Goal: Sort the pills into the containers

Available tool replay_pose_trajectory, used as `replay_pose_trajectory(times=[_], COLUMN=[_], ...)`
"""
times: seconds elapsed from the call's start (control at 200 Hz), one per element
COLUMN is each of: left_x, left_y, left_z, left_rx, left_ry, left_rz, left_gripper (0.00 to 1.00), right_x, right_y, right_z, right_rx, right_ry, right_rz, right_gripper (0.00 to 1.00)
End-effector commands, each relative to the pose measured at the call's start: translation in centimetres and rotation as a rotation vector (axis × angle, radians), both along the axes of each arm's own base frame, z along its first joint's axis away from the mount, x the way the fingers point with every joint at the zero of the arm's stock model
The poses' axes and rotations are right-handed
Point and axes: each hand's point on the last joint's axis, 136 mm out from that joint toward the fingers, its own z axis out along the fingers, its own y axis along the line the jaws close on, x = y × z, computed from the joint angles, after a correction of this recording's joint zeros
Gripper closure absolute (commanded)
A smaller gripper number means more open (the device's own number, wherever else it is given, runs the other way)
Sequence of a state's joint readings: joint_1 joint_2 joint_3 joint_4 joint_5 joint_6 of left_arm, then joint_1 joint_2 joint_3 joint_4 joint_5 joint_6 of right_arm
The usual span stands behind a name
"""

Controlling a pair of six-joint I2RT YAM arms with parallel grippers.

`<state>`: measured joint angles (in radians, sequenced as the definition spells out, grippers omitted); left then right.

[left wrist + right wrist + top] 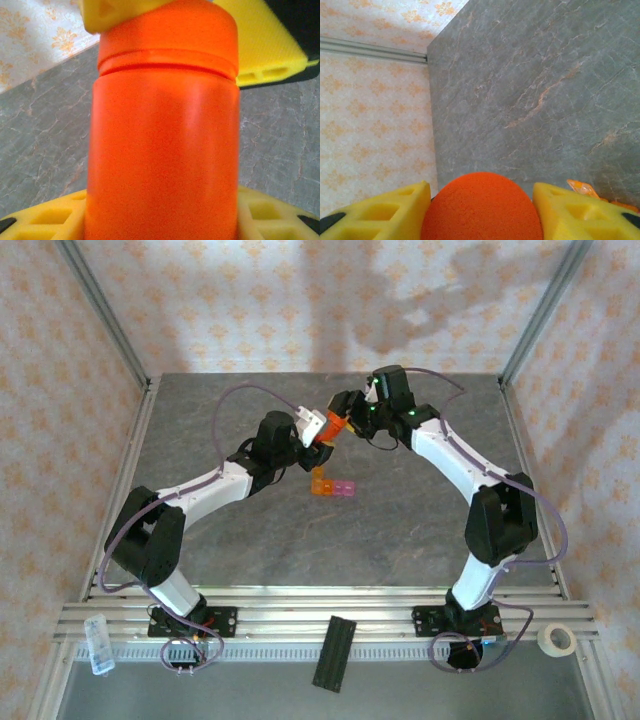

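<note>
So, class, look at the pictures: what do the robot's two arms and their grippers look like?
The left arm and right arm have white tube-like links between bulky black joint housings, with thin purple cables looping alongside. The left gripper and right gripper carry bright yellow fingers, which are blocky with rectangular recesses moulded in.

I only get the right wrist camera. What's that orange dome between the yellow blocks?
Observer: The cap of an orange bottle; the left wrist camera shows its tall body.
Operator: Who holds the body?
Observer: The left end effector, its yellow fingers either side of the bottle's lower part.
Operator: Anything lying below?
Observer: The containers, an orange-and-pink strip of cells, lie on the table.
</note>
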<state>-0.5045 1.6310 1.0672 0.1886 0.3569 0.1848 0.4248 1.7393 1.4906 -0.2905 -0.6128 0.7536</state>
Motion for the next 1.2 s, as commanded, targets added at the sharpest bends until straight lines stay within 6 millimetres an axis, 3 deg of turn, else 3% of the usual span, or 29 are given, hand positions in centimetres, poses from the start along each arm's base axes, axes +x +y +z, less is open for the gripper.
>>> replay_pose_trajectory(times=[0.0, 0.235, 0.42, 0.566, 0.671, 0.796, 0.866, 1.091, 1.191], left_x=[0.8, 0.7, -0.2, -0.4, 0.2, 0.7, 0.9, 0.7, 0.7], left_y=[-0.5, -0.8, -1.9, -2.1, -1.6, -0.6, -0.2, 0.5, 0.3], left_z=[3.5, 4.7, 7.9, 9.3, 8.3, 6.8, 5.9, 3.6, 3.2], left_rx=[-0.035, -0.110, -0.383, -0.499, -0.444, -0.346, -0.274, -0.073, -0.050], left_ry=[-0.085, -0.063, 0.005, 0.038, 0.035, 0.024, 0.004, -0.072, -0.079], left_rz=[0.013, -0.005, -0.145, -0.199, -0.157, -0.094, -0.059, 0.006, 0.007], left_gripper=[1.00, 1.00, 1.00, 1.00, 1.00, 1.00, 1.00, 1.00, 1.00], right_x=[0.1, 0.7, 0.5, 0.0, 0.2, 0.9, 1.3, 1.6, 1.4], right_y=[0.1, -0.8, -1.3, -2.1, -2.4, -3.6, -4.3, -5.1, -4.4], right_z=[0.7, 1.3, 4.1, 4.0, 4.4, 5.2, 5.4, 4.4, 3.6], right_rx=[0.001, 0.019, 0.076, 0.044, 0.058, 0.047, 0.042, 0.057, 0.043], right_ry=[-0.037, -0.117, -0.354, -0.401, -0.375, -0.324, -0.285, -0.123, -0.085], right_rz=[0.006, 0.038, 0.186, 0.225, 0.208, 0.116, 0.058, -0.058, -0.059], right_gripper=[0.54, 0.60, 0.58, 0.57, 0.54, 0.31, 0.24, 0.21, 0.20])
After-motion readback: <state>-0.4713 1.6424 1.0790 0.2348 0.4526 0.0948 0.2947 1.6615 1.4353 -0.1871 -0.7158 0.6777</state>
